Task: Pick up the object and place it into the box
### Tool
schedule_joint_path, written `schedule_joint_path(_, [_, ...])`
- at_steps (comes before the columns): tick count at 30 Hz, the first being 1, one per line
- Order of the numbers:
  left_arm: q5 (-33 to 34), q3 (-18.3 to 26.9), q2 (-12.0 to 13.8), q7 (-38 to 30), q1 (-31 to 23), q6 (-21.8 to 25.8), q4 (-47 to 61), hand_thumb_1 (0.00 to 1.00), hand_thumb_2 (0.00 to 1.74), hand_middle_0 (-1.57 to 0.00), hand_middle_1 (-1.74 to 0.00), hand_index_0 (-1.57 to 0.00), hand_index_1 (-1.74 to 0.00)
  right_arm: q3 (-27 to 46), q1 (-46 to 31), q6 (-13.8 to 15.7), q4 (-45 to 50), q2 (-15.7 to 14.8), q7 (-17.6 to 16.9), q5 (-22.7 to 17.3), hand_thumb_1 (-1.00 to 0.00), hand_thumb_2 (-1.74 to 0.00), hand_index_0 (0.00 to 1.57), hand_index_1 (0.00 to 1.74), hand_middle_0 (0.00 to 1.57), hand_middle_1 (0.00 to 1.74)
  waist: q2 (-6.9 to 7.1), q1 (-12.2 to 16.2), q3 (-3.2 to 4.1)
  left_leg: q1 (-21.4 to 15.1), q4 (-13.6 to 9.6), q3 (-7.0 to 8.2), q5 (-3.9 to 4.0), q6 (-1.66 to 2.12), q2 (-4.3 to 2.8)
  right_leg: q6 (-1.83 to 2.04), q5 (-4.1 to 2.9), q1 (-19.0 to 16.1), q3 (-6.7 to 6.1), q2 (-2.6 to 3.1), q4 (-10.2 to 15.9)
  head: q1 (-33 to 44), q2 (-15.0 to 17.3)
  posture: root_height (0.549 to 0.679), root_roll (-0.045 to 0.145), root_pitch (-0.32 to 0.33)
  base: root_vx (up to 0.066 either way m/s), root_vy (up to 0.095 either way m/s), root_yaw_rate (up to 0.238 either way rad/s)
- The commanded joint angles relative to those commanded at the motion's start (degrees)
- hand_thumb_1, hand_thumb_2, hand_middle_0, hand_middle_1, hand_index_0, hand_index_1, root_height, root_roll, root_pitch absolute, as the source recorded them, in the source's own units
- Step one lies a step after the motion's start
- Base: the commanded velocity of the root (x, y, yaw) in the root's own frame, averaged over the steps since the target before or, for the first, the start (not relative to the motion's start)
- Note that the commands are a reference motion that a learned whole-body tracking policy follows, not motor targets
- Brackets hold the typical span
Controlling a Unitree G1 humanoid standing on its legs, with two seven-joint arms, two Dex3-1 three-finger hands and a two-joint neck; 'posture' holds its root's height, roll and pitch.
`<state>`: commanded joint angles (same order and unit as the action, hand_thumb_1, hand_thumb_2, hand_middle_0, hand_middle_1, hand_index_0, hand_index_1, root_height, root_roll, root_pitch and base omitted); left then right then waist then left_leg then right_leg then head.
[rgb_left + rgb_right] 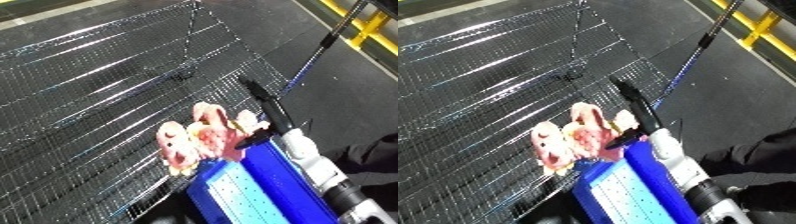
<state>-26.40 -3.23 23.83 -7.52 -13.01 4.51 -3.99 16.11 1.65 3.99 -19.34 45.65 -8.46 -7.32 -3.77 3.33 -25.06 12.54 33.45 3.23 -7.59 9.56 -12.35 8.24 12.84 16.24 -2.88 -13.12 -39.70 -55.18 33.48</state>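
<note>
right hand point(266, 107) stretches up-left over the wire bin point(98, 85) — fingers straight, touching the pink toy point(204, 135).

A pink and cream plush toy point(202, 137), soft and lumpy, with red patches on its face; it is tilted against the hand's black fingers, over the wire bin; the block below it is bright blue.
</note>
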Motion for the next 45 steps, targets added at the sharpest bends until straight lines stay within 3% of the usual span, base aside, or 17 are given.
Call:
schedule_joint_path(11, [-0.6,-3.5,1.1,0.7,-0.1,0.4,0.4,1.0,1.74,-1.57,-1.74,-1.57,-1.74,-11.3,10.3,-3.9,-14.9,4.1,2.4,2.4,0.0,0.0,0.0,0.0,0.0,0.0,-2.02,-2.1,-0.85,1.3,-0.2,-0.72,0.46,0.06,0.81,0.13,0.09,1.7,0.04,-0.44,-0.8,-1.9,-0.7,0.633,0.057,-0.144,0.014,0.004,0.039])
schedule_joint_path(22, [-1.3,-5.8,1.2,0.9,0.5,1.3,1.1,1.0,1.74,-1.57,-1.74,-1.57,-1.74,-21.6,21.4,-5.2,-31.1,3.5,4.9,4.6,0.0,0.0,0.0,0.0,0.0,0.0,-4.14,-3.5,-1.47,2.1,-0.7,-1.09,0.76,0.07,1.51,0.25,0.22,2.9,0.21,-0.92,-1.3,-3.7,-1.6,0.632,0.061,-0.129,0.011,0.01,0.031])
schedule_joint_path(29, [-1.5,-5.7,0.9,0.9,0.4,1.4,1.0,1.0,1.74,-1.57,-1.74,-1.57,-1.74,-24.3,24.9,-4.0,-37.6,2.4,5.6,4.2,-0.35,-0.61,0.55,0.61,0.55,0.61,-4.44,-3.9,-1.63,2.3,-0.7,-1.23,0.79,0.08,1.59,0.25,0.47,2.7,0.38,-0.93,-1.1,-3.3,-1.8,0.633,0.06,-0.124,0.012,0.002,0.016])
schedule_joint_path(38, [-1.3,-4.7,0.4,0.5,0.7,1.7,0.0,1.0,1.74,-1.57,-1.74,-1.57,-1.74,-24.4,24.1,-3.7,-36.2,1.4,4.7,5.2,-0.8,-1.39,1.26,1.39,1.26,1.39,-3.65,-3.7,-1.45,1.8,-1.3,-1.24,0.71,0.06,1.2,0.22,0.66,1.7,0.74,-0.69,-0.4,-2.6,-2.4,0.635,0.055,-0.125,0.006,-0.005,0.004])
schedule_joint_path(45, [-2.0,-4.3,0.3,0.2,1.2,1.9,-1.0,1.0,1.74,-1.57,-1.74,-1.57,-1.74,-23.5,23.3,-3.9,-33.6,1.9,3.7,4.0,-0.8,-1.39,1.26,1.39,1.26,1.39,-2.73,-3.6,-1.03,1.1,-1.7,-1.16,0.79,0.24,0.85,0.17,0.62,0.7,1.11,-0.64,0.1,-2.7,-3.7,0.636,0.054,-0.131,-0.014,-0.003,0.0])
